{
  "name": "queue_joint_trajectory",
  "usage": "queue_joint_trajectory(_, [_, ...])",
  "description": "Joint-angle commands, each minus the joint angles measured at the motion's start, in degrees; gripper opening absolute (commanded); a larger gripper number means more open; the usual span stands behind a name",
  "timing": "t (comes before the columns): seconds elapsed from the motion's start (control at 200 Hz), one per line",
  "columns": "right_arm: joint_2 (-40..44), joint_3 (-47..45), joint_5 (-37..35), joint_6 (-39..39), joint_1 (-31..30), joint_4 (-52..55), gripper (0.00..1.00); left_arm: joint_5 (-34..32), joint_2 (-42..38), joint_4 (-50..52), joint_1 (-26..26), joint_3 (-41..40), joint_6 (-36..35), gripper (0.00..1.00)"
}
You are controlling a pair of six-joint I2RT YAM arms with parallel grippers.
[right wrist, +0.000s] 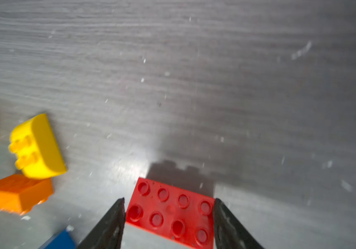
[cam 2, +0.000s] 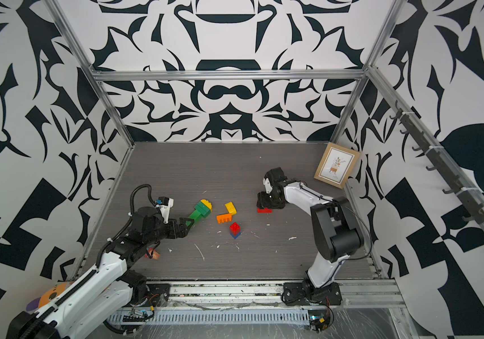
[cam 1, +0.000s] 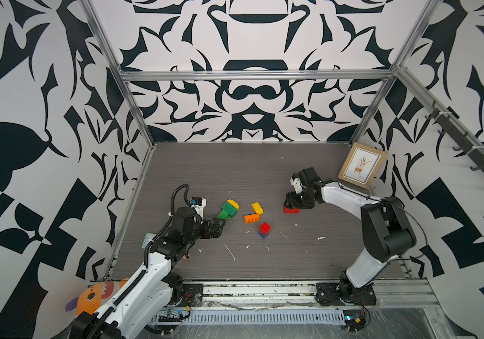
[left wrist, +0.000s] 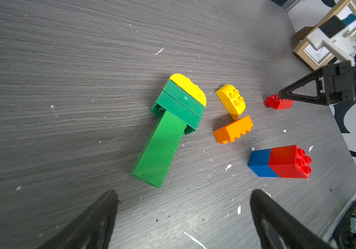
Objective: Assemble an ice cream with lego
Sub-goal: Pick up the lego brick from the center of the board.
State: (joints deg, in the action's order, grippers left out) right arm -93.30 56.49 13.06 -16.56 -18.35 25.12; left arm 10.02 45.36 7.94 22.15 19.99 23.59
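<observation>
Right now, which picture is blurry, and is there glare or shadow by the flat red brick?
Right wrist view: the yellow rounded brick and orange brick are smeared; a glare patch lies on the table beside the flat red brick, next to its dark shadow. Left wrist view: sharp. Both top views: sharp, evenly lit.

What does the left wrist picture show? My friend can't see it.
A green lego stack with a rounded yellow top lies on its side on the grey table, just ahead of the open left end effector. Near it sit a yellow brick, an orange brick, a red-on-blue stack and a small red brick.
</observation>
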Motion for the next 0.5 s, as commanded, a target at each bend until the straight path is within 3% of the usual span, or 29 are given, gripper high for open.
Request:
queue_joint_trajectory(0.0, [9.07, -6.20, 4.29, -5.89, -0.36, -4.07, 0.66, -0.24, 0.34, 0.16, 0.06, -0.42, 0.27, 0.99])
queue_joint_trajectory(0.16, [14.99, -8.67, 0.21, -4.00, -3.57, 1.14, 0.67, -0.07, 0.38, 0.05, 0.02, -0.48, 0.24, 0.99])
queue_joint_trajectory(0.34, [13.62, -5.76, -9.05, -2.17, -4.46, 5.18, 0.72, 0.20, 0.34, -0.12, 0.08, -0.54, 0.19, 0.99])
queue_joint_trajectory(0.495, [8.81, -2.93, -6.99, -0.65, -4.15, -0.22, 0.73, 0.26, 0.16, -0.12, 0.08, -0.65, 0.18, 0.99])
